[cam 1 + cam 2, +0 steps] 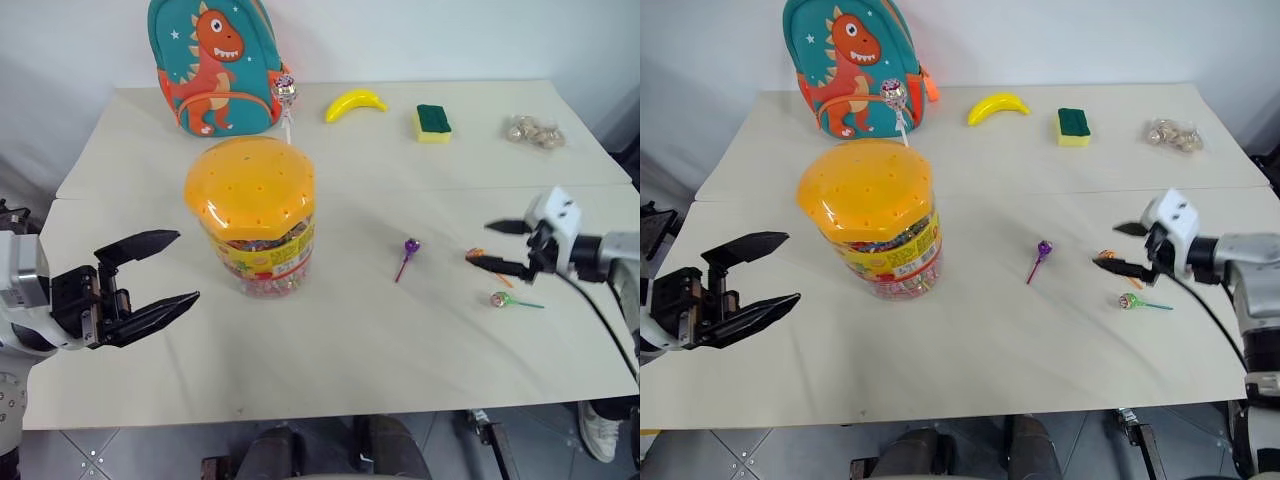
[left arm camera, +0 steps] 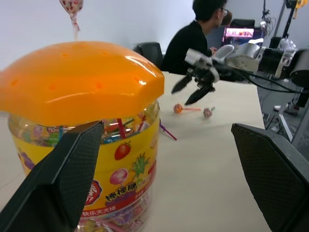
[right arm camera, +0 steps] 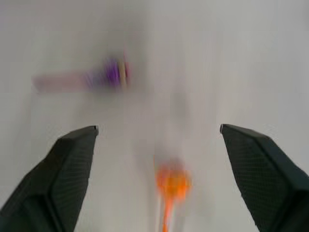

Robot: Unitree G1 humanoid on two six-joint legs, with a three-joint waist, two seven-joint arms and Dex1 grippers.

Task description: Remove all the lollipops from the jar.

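Note:
The jar point(image 1: 250, 215), a clear tub with an orange domed lid, stands left of the table's middle. A pale silvery lollipop point(image 1: 285, 90) sticks up from the lid's far side. On the table to the right lie a purple lollipop point(image 1: 410, 246), an orange lollipop point(image 1: 476, 255) and a green lollipop point(image 1: 498, 299). My right gripper point(image 1: 497, 245) is open just above the orange one, which lies loose between its fingers in the right wrist view point(image 3: 171, 182). My left gripper point(image 1: 182, 267) is open to the left of the jar, apart from it and pointing at it.
A teal dinosaur backpack point(image 1: 212, 65) stands at the back left. A yellow banana point(image 1: 355, 102), a green-and-yellow sponge point(image 1: 433, 122) and a small bag of snacks point(image 1: 534, 131) lie along the far edge. A person point(image 2: 193, 38) sits beyond the table.

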